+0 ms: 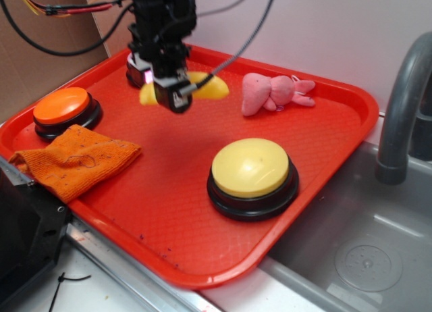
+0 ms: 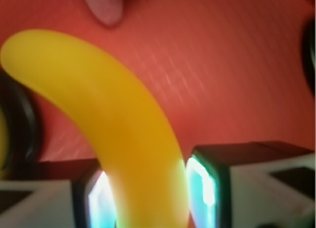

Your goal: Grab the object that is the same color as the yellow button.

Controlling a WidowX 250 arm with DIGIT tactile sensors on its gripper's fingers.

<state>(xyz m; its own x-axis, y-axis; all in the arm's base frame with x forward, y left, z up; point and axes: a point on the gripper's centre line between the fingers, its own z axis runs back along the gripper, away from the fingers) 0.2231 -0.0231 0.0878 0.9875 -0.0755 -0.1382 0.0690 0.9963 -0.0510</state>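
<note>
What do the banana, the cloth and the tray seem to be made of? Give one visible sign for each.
Banana: likely smooth, slightly glossy plastic; even yellow skin with a soft sheen.
Cloth: woven or knitted fabric, matte; fuzzy surface, soft folds.
Tray: probably hard plastic; fine ribbed texture, moulded raised rim.

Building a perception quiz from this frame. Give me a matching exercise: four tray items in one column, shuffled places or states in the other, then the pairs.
Items:
1. toy banana
2. yellow button
3. orange cloth
4. pink plush toy

Places or states:
A. lying near the tray's far edge, right of the arm
B. between the fingers of the tool, which are shut on it
C. crumpled at the tray's left front edge, by the orange button
D. standing on the tray's near right part, on a black base

Pairs: 1-B, 2-D, 3-C, 4-A
</note>
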